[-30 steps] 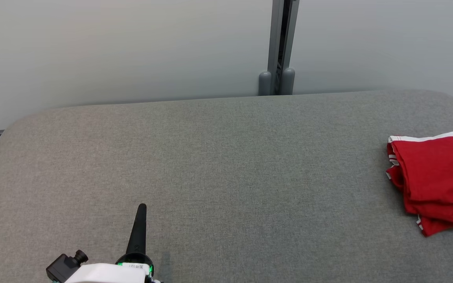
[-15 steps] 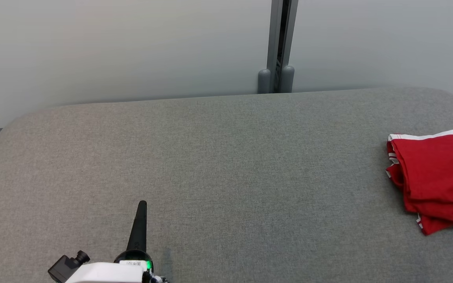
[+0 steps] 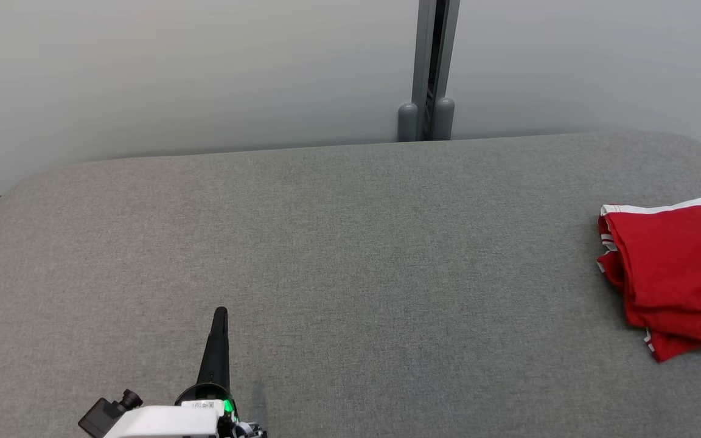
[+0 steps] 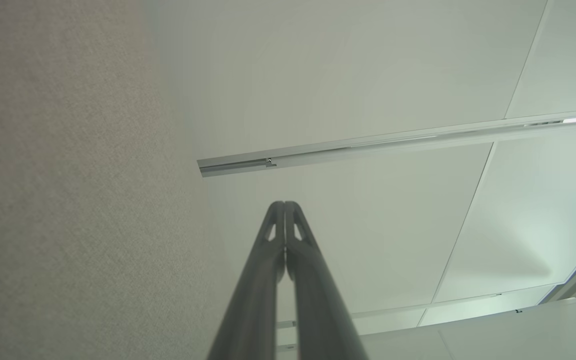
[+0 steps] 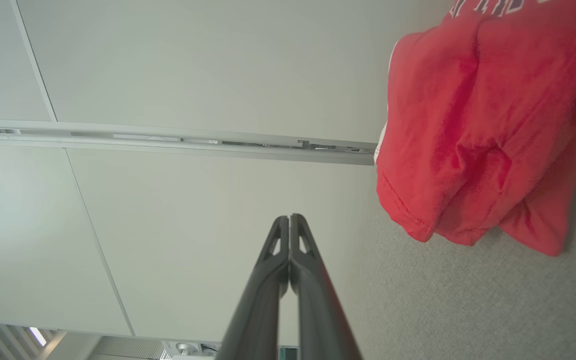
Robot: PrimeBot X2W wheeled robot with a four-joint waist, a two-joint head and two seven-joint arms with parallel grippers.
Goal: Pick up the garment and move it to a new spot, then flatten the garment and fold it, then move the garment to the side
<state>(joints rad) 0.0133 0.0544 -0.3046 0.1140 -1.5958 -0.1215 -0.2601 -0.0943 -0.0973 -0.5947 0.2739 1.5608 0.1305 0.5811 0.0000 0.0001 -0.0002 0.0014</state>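
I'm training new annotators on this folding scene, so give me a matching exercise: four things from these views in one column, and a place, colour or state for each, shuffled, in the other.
Things
1. garment
2. left gripper
3. table
4. post

Descriptions
a. grey woven surface, wide and flat
b. red, folded, lying at the right side
c. upright, behind the far edge
d. shut and empty, at the lower left of the head view

Pairs: 1-b, 2-d, 3-a, 4-c

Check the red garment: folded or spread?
Folded. The red garment lies in a compact layered bundle on the right of the grey table, doubled edges showing, somewhat rumpled.
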